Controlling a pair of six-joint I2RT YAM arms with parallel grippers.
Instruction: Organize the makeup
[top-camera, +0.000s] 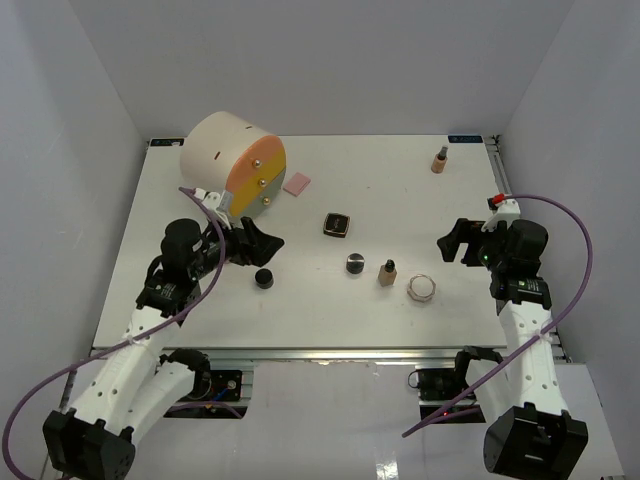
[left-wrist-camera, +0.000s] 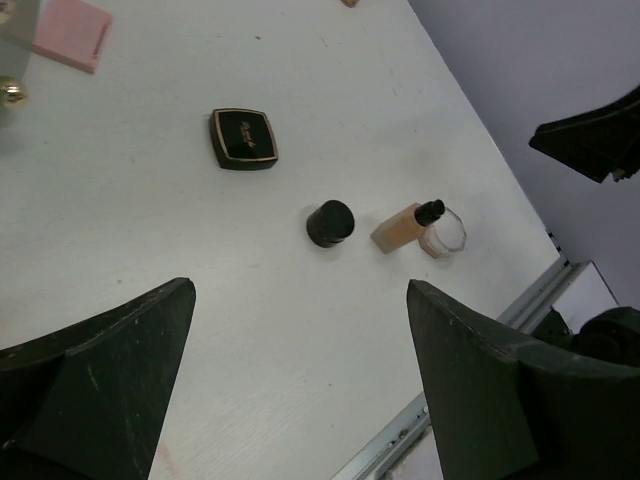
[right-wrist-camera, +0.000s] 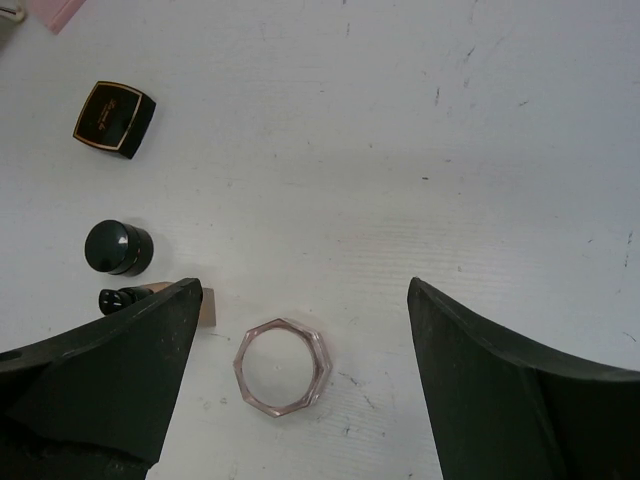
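Left end effector (left-wrist-camera: 300, 290) and right end effector (right-wrist-camera: 300, 285) gape wide, empty. Clear jar (right-wrist-camera: 282, 362) stands near a bottle (top-camera: 387, 272) on desk (top-camera: 380, 180). Cylinder (top-camera: 225, 150) drawers closed.

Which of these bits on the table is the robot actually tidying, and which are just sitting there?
Makeup to organize: pink pad, square compact, left black jar, middle black jar, near tan bottle, far tan bottle, clear jar.

Just there: cream cylinder with orange-yellow drawer fronts, table.

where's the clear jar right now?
Top view: the clear jar sits right of centre near the front edge of the table, just right of the nearer tan bottle, close to the right gripper.
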